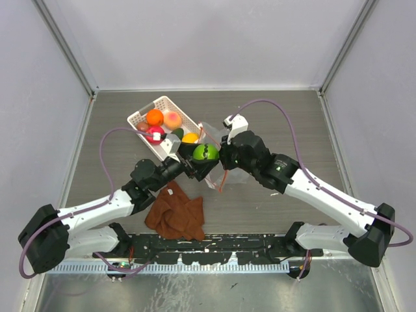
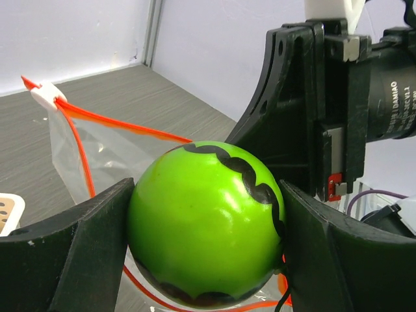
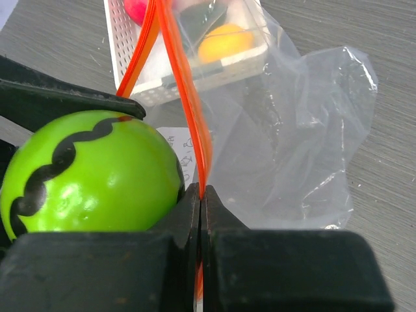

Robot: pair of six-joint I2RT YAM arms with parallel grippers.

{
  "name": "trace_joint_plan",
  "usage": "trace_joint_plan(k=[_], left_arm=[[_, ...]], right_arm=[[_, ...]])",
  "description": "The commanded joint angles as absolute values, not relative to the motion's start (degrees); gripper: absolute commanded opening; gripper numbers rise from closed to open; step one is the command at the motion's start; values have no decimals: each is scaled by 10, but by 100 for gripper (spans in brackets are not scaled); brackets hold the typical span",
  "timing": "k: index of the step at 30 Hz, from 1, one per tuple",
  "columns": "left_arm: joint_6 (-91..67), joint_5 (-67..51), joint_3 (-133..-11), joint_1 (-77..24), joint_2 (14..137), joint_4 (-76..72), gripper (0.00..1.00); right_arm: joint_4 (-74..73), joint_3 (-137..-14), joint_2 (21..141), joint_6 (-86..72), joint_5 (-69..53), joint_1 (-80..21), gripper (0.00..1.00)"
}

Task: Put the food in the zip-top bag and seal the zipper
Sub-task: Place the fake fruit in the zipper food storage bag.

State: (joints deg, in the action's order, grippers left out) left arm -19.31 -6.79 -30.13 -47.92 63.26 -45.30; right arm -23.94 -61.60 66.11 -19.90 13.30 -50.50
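My left gripper (image 1: 205, 158) is shut on the bright green toy fruit (image 2: 205, 221), which has a wavy black band, and holds it at the mouth of the clear zip-top bag (image 3: 292, 130). My right gripper (image 3: 201, 195) is shut on the bag's orange-red zipper strip (image 3: 188, 97) and holds that edge up beside the fruit. The green fruit also shows in the top view (image 1: 205, 153) and the right wrist view (image 3: 91, 172). The orange (image 1: 155, 117), peach-pink (image 1: 172, 119), red (image 1: 155, 134), dark green (image 1: 177, 132) and yellow (image 1: 190, 138) fruits lie in the white basket (image 1: 140, 117).
A crumpled brown cloth (image 1: 175, 214) lies on the table in front of the left arm. The white lattice basket stands at the back left, touching the bag. Grey walls enclose the wooden table (image 1: 273, 110) on three sides.
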Motion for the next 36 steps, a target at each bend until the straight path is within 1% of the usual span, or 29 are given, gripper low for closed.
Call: trace_joint_plan(k=[1,7,10,14,17,22,24,26,29,33,36], left_arm=[[-152,-38,-304,-492,633,-465,39],[-125,-9,-317,-497,634,-393,43],[-123,-3,-337,-501,637,-347,46],[-124,-7,-368,-510,642,-299,58],[-126,-6,-378,-514,642,-288,65],[-133,-2,-394,-516,633,-255,81],[-138,0,-399,-516,626,-244,85],[-140,5,-404,-517,621,-232,93],[-143,12,-416,-516,617,-207,99],[-152,22,-430,-516,607,-179,98],[-164,36,-445,-517,594,-146,98]], right_arm=[[-202,-631,635,-207,108,-504,0],[-197,-627,619,-208,105,-504,0],[-192,-625,617,-209,98,-504,0],[-189,-621,619,-210,96,-504,0],[-187,-618,622,-211,97,-504,0],[-185,-613,624,-213,103,-504,0],[-185,-612,626,-215,107,-504,0],[-183,-610,627,-215,109,-504,0],[-183,-608,630,-217,115,-504,0],[-183,-606,630,-218,119,-504,0],[-184,-601,628,-219,147,-504,0]])
